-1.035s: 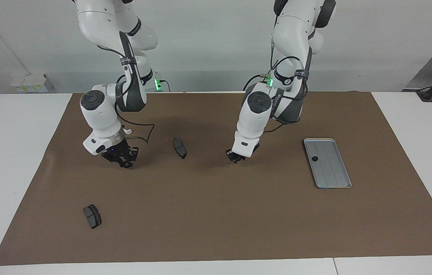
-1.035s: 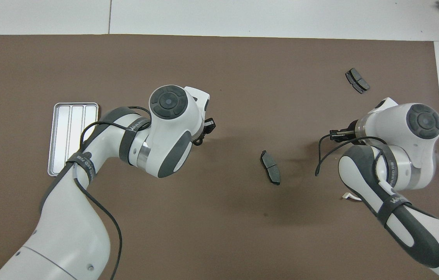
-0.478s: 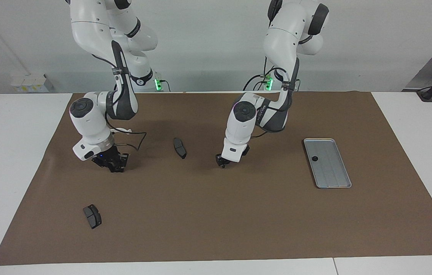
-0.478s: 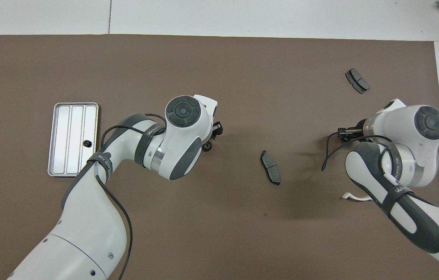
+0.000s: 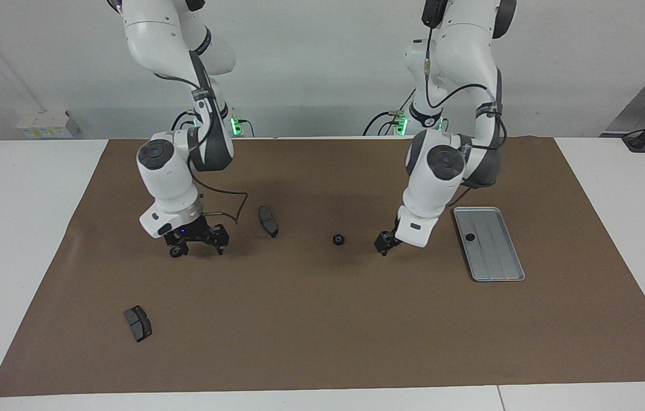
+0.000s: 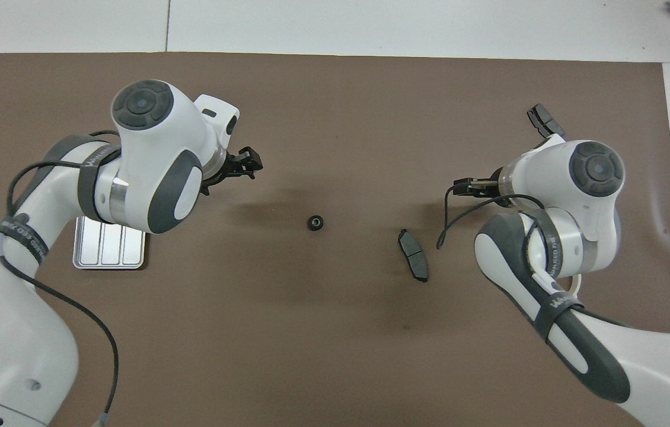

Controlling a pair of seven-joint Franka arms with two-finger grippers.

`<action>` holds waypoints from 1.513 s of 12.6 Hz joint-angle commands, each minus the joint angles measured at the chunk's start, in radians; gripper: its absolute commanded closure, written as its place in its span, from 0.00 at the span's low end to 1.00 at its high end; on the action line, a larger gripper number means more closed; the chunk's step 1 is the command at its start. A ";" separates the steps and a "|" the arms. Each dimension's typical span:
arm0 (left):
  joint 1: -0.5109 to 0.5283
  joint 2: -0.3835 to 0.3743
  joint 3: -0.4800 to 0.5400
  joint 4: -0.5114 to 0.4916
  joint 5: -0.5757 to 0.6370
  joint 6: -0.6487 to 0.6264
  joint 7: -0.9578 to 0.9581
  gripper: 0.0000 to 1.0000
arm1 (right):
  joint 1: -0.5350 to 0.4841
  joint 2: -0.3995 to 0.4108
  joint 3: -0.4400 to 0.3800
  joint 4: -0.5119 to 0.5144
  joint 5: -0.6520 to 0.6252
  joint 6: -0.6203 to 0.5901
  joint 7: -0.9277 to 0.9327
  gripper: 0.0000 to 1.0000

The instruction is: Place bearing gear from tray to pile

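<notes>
Facing view: gear (image 5: 338, 240) beside left end effector (image 5: 384, 242)

robot lab: twin arms (image 5: 174, 171), matted table (image 5: 322, 342)

one gear (image 5: 338, 240) on mat between tray (image 5: 499, 268) and brake pad (image 5: 268, 221), another gear (image 5: 470, 237) in tray

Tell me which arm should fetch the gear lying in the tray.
Left, probably. The left gripper hangs beside the tray, where the gear lies; the right gripper is over the mat toward the right arm's end.
</notes>
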 commanded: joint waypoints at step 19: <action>0.299 -0.242 0.002 -0.454 0.058 0.262 -0.032 0.26 | 0.465 0.342 0.000 0.453 -0.061 -0.155 0.548 0.25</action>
